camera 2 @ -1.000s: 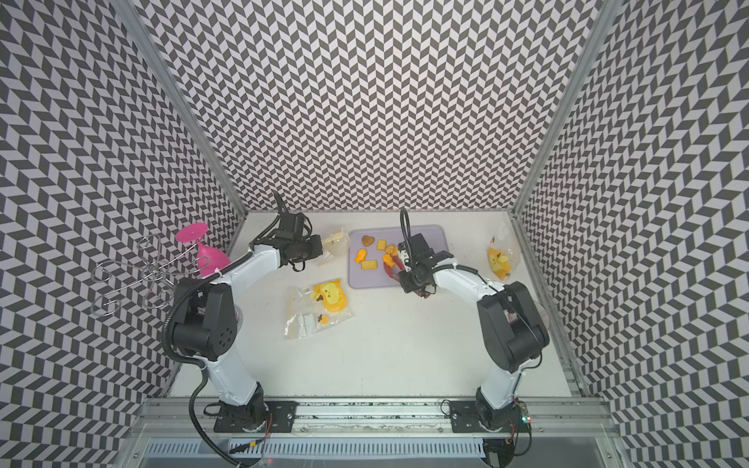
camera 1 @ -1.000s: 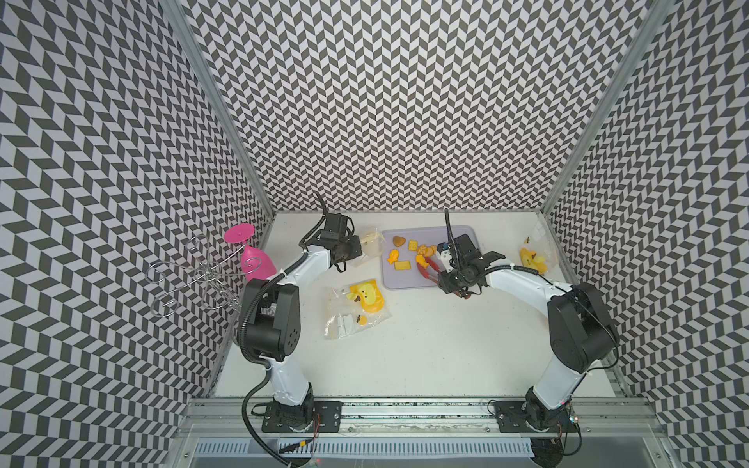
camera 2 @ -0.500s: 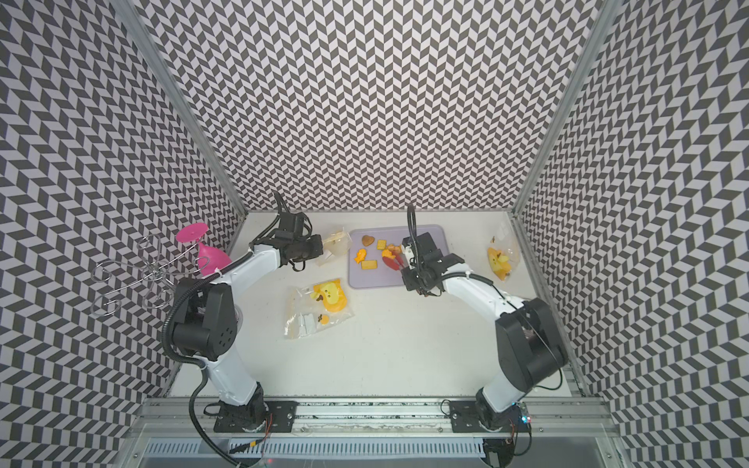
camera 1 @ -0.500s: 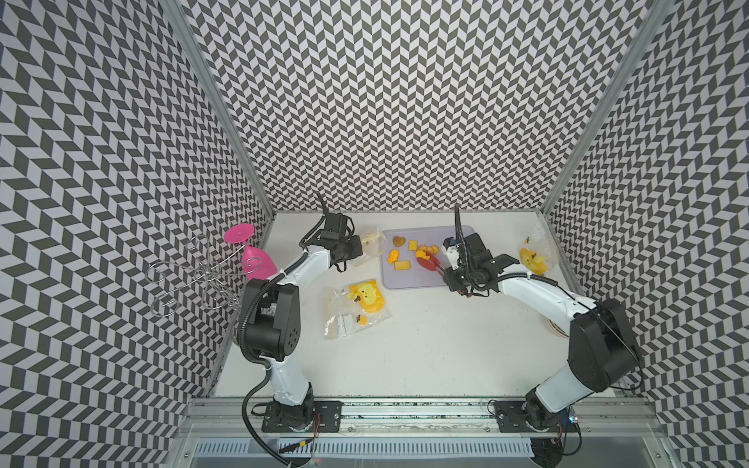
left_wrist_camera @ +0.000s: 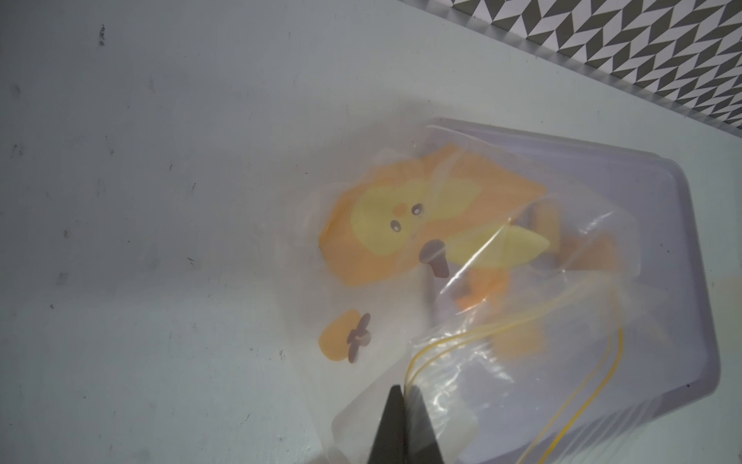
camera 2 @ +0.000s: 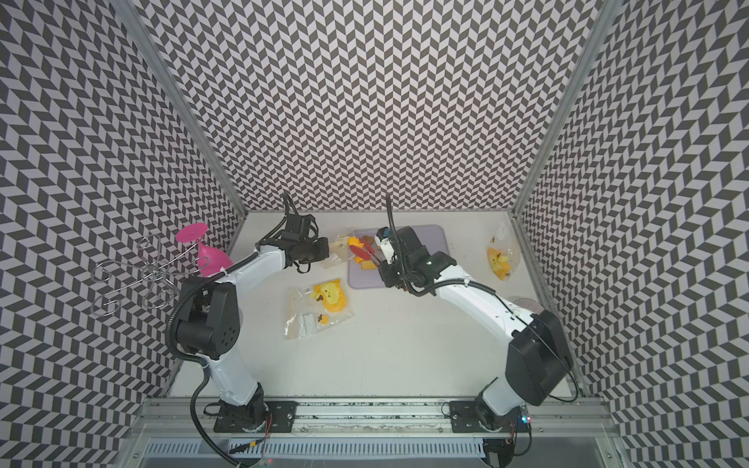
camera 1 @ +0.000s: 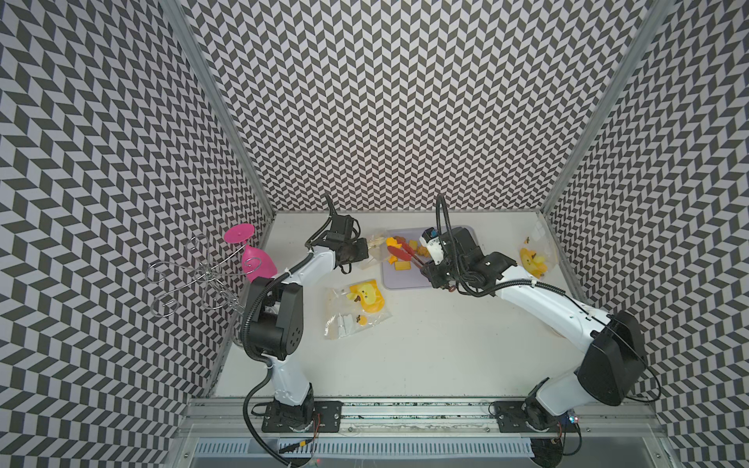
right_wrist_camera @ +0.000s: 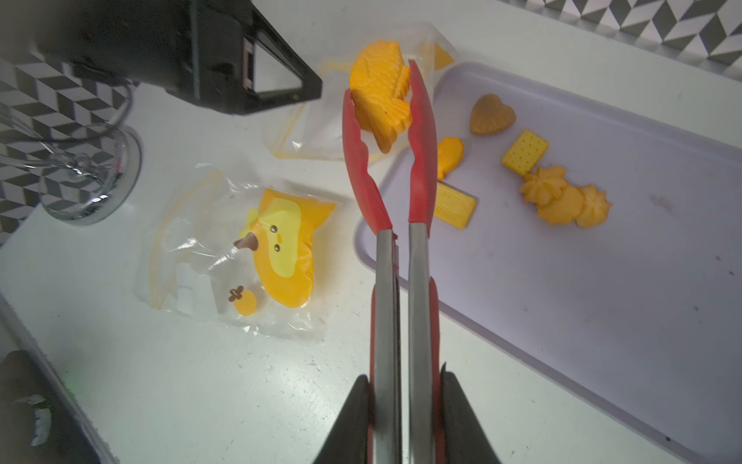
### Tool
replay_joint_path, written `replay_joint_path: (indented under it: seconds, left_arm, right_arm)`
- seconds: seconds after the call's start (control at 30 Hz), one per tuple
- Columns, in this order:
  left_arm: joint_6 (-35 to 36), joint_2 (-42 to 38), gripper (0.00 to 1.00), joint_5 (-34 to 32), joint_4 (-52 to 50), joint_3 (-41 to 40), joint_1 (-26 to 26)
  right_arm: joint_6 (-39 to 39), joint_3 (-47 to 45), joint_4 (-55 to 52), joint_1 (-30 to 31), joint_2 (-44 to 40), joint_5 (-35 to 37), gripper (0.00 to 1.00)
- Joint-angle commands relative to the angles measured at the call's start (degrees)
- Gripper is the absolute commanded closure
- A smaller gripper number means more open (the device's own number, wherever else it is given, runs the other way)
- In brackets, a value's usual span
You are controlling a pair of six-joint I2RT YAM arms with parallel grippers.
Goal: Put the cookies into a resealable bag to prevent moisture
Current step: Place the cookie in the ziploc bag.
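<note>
Several orange, yellow and brown cookies (right_wrist_camera: 525,152) lie on a lavender tray (right_wrist_camera: 602,301), which shows in both top views (camera 1: 405,281) (camera 2: 364,281). My right gripper (right_wrist_camera: 403,375) (camera 1: 429,267) is shut on the handles of red tongs (right_wrist_camera: 385,281). The tongs pinch an orange fish-shaped cookie (right_wrist_camera: 377,92) over the tray's left edge, close to the mouth of a clear resealable bag (right_wrist_camera: 313,132). My left gripper (left_wrist_camera: 403,389) (camera 1: 367,249) is shut on that bag's (left_wrist_camera: 502,361) rim beside the tray.
A second clear bag with a yellow cartoon print (camera 1: 356,308) lies flat in front of the tray, and a third (camera 1: 533,255) by the right wall. A wire rack (camera 1: 194,275) holding a pink glass (camera 1: 255,259) stands at the left wall.
The tongs have closed on the fish cookie, and my right arm has carried it left across the tray toward the held bag. The left arm has moved slightly right, toward the tray.
</note>
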Motion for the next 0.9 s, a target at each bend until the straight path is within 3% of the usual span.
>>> replay_joint_path:
  seconds: [0.0, 0.23, 0.5, 0.87]
  left_arm:
    - [1.0, 1.24, 1.0, 0.59, 1.06, 1.79, -0.54]
    - [0.29, 2.45, 1.0, 0.13, 0.54, 3.69, -0.88]
    - [0.31, 2.87, 1.0, 0.72, 0.71, 4.31, -1.46]
    - [-2.95, 8.6, 1.0, -1.18, -2.34, 13.07, -3.6]
  right_arm:
    - [0.86, 1.72, 2.81, 0.47, 0.53, 1.33, 0.74]
    - [0.91, 0.37, 6.17, 0.52, 0.7, -0.05, 0.74]
    - [-0.39, 7.16, 2.1, 0.6, 10.15, -2.0, 0.74]
    - [-0.56, 9.48, 1.43, 0.34, 16.23, 6.19, 0.74]
